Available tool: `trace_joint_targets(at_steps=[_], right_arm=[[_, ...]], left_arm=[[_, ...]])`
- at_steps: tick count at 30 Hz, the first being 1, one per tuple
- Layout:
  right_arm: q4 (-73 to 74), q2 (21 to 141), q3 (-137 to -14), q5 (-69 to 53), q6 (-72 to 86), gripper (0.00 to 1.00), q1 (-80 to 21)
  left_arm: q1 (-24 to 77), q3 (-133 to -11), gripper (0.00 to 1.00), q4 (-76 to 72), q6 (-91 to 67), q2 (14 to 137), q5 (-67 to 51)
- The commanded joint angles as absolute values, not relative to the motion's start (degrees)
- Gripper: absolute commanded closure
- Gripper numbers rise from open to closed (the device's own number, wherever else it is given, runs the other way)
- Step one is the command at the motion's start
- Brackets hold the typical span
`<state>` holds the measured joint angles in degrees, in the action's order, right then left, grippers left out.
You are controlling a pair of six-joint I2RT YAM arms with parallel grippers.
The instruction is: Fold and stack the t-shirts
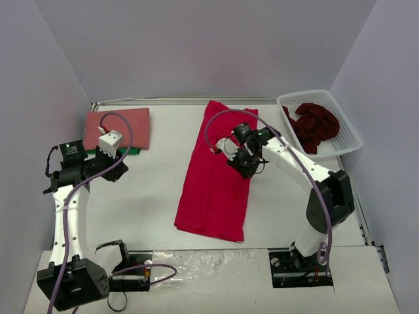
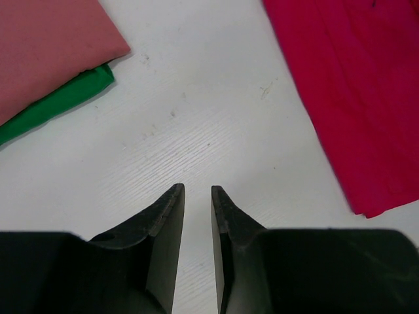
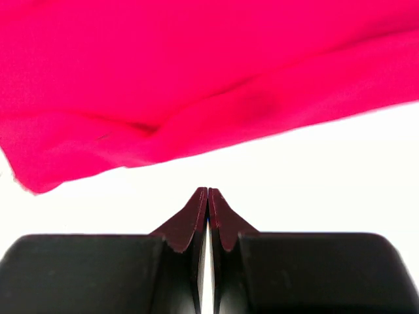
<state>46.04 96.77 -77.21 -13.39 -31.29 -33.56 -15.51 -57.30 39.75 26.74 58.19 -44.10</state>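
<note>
A bright crimson t-shirt [image 1: 216, 176] lies folded into a long strip down the middle of the table; its edge shows in the left wrist view [image 2: 353, 98] and it fills the top of the right wrist view [image 3: 196, 78]. A salmon-red t-shirt [image 1: 118, 127] lies folded at the back left [image 2: 46, 52]. A dark maroon t-shirt [image 1: 315, 124] sits crumpled in the basket. My right gripper [image 1: 244, 169] hovers at the crimson shirt's right edge, shut and empty [image 3: 208, 191]. My left gripper [image 1: 123, 167] hangs over bare table, open by a narrow gap with nothing in it [image 2: 198, 190].
A white lattice basket [image 1: 347, 134] stands at the back right corner. A green cloth [image 2: 59, 104] sticks out from under the salmon shirt [image 1: 133, 151]. Grey walls close the table at the back and both sides.
</note>
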Motion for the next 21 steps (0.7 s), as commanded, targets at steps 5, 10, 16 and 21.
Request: trace_joint_targets(at_steps=[5,10,16,21], right_arm=[[41.41,97.28,-78.93,-15.03,-32.08,1.0,-27.25],[36.65,109.32,-81.63,-14.68,-32.52,1.0,-24.88],[37.26,124.26,-92.27,-15.03,-32.69,1.0,-21.18],[37.88,131.56,-98.61,-14.68,-33.84,1.0,-19.51]], left_arm=[[-15.91,-58.27,0.77,40.95,27.07,60.2,-47.63],[-15.91,-58.54,0.77,41.48,27.42,61.87,-48.6],[-15.91,-58.36,0.76,41.66,27.86,62.67,-47.81],[-16.0,-57.83,0.76,40.87,27.6,62.23,-47.02]])
